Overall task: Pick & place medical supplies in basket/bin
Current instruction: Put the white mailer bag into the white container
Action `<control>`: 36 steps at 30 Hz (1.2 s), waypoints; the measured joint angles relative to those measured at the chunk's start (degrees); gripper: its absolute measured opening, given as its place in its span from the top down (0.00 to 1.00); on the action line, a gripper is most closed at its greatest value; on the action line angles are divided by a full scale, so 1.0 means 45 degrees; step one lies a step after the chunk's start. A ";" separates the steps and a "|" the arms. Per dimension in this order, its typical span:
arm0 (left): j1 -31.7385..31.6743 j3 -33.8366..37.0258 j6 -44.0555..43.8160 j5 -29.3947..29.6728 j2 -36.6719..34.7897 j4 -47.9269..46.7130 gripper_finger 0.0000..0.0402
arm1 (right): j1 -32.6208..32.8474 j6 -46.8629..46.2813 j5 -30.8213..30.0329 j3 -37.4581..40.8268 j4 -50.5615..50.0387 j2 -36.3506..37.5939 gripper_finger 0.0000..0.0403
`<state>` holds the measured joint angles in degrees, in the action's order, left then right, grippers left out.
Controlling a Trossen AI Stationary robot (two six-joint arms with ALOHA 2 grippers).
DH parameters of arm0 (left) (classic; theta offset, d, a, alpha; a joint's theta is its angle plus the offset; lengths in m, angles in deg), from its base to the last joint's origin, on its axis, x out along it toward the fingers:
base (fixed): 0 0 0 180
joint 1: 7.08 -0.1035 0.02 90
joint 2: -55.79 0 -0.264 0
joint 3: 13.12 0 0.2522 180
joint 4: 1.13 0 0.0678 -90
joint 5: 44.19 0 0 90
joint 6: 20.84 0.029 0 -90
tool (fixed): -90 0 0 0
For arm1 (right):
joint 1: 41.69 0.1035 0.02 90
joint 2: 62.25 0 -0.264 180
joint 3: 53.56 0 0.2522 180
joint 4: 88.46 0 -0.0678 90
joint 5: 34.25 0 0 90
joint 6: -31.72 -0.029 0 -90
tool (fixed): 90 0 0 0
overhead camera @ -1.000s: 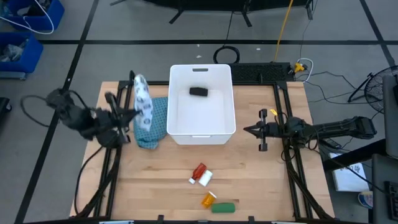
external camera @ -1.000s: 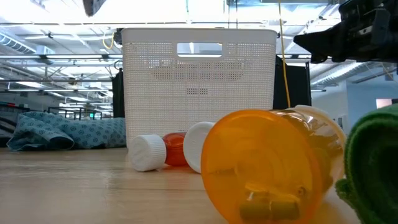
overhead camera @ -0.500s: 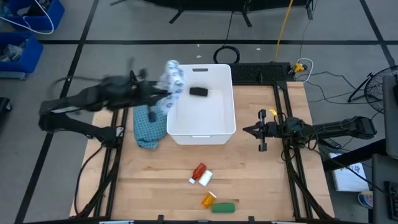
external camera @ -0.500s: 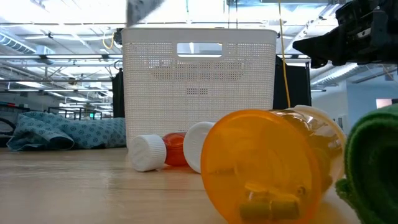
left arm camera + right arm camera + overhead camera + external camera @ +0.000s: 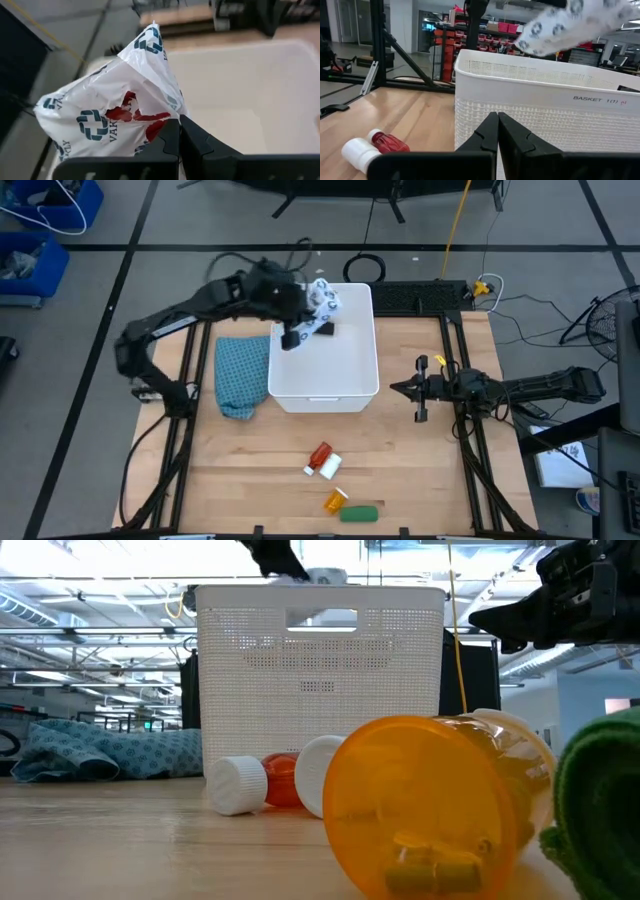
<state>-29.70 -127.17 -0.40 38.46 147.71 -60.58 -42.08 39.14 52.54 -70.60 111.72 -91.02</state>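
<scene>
Left gripper (image 5: 178, 131): fingers clamped together on the white packet (image 5: 322, 298); held above the basket's (image 5: 325, 385) far end
Right gripper (image 5: 498, 127): fingers together, holding nothing; beside the basket
Black oblong (image 5: 322, 328): inside basket

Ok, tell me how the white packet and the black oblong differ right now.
The white packet hangs in the left gripper above the basket; the black oblong lies on the basket floor. The packet is crumpled, printed plastic, white with dark marks and some red inside; the oblong is plain, dark and compact. The packet looks larger. Both sit within the basket's outline at its far end.
</scene>
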 joint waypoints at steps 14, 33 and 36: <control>0.0570 -0.1114 0.1680 -0.0334 0.3285 -0.0956 1.00 | -0.0002 0.0174 -0.0055 -0.0002 -0.0111 0.0000 1.00; 0.1886 -0.1100 0.2574 0.0061 0.6163 -0.0766 1.00 | -0.0002 0.0074 -0.0550 -0.0002 -0.0580 0.0000 1.00; 0.1967 -0.1095 0.2519 0.0051 0.6396 -0.0686 1.00 | -0.0002 -0.0024 -0.0683 -0.0002 -0.0644 0.0000 1.00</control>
<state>-20.84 -132.09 10.93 38.69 176.49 -63.66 -42.09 39.03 49.47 -70.61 108.82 -91.02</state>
